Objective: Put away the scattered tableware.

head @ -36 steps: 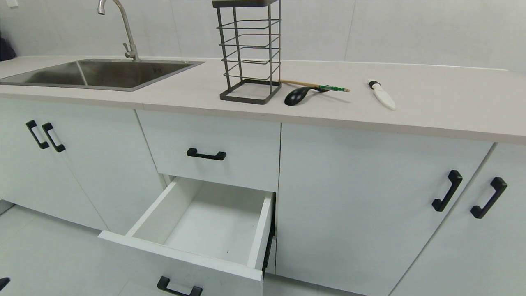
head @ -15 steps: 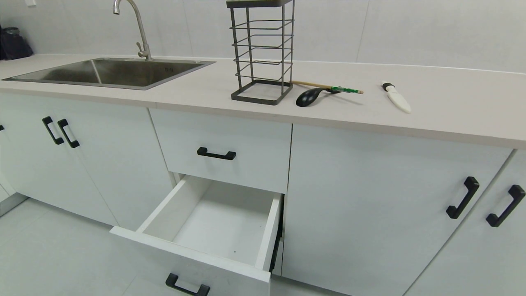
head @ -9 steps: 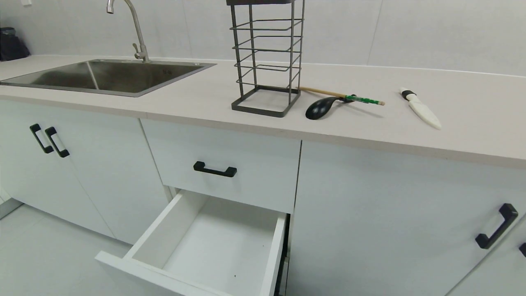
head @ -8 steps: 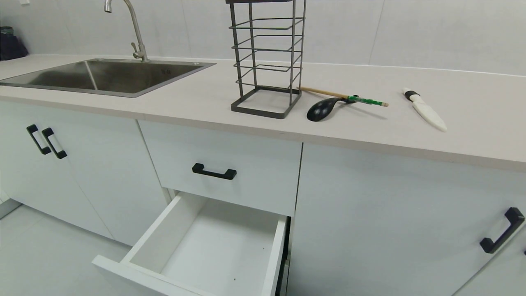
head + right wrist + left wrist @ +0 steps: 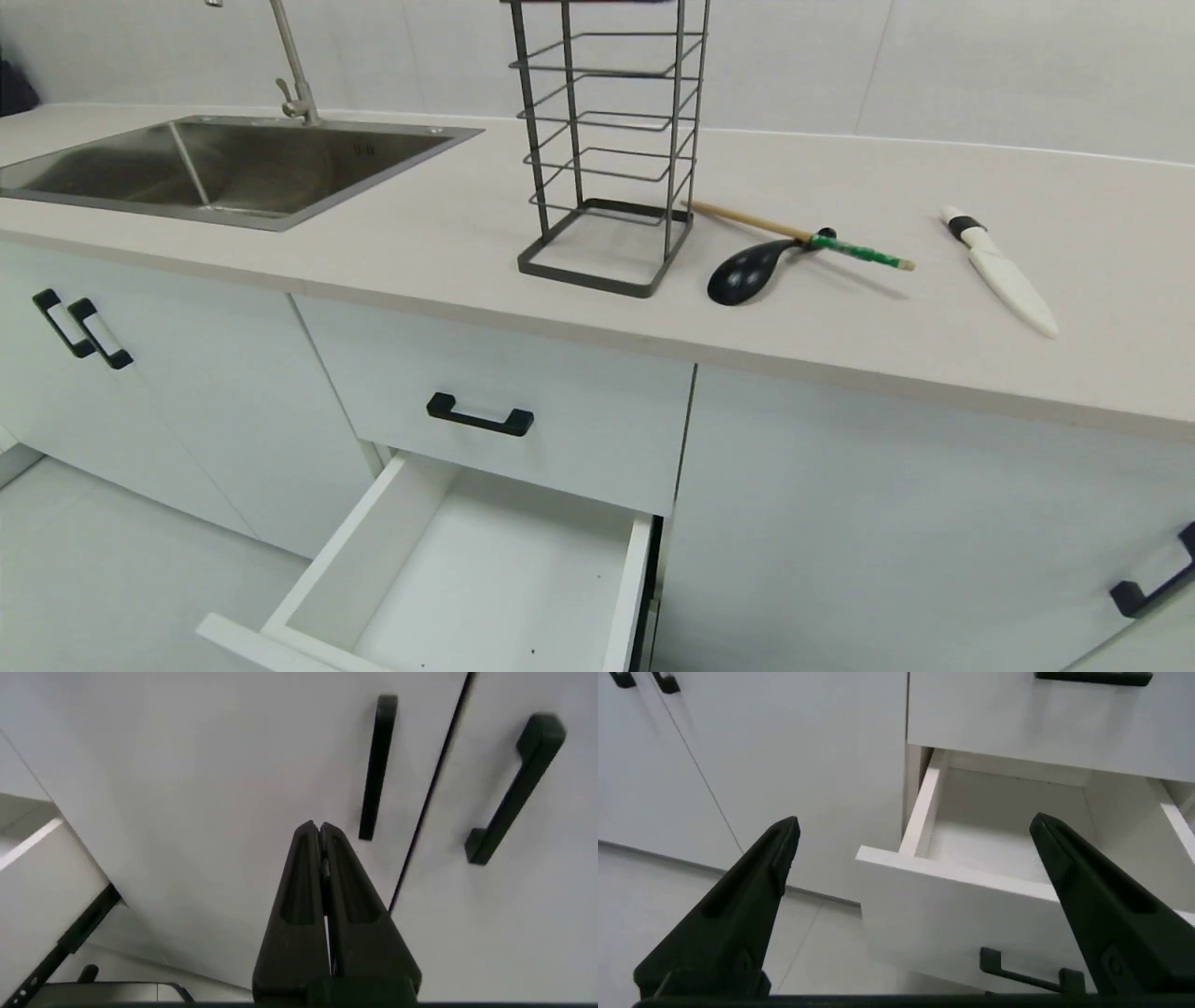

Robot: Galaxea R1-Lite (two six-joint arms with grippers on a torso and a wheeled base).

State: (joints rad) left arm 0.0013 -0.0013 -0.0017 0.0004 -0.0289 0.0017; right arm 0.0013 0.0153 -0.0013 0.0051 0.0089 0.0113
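Head: I see a chopstick (image 5: pixel 803 236) crossing the black spoon (image 5: pixel 747 273), white knife (image 5: pixel 1004 275) well right, all on the counter (image 5: pixel 420 233) beside the wire rack (image 5: pixel 607 140) | Left wrist: my left gripper (image 5: pixel 915 826) spread wide before the open drawer (image 5: pixel 971 887) | Right wrist: right gripper (image 5: pixel 320 835) clenched, facing cabinet handles (image 5: pixel 377 765).

You've moved the head camera in toward the bench (image 5: pixel 420 243). The rack (image 5: pixel 581 280), spoon (image 5: pixel 742 275), chopstick (image 5: pixel 756 222) and knife (image 5: pixel 1004 280) now show nearer. The open drawer (image 5: pixel 345 560) front is cut off at the lower edge. It's a camera shift only.
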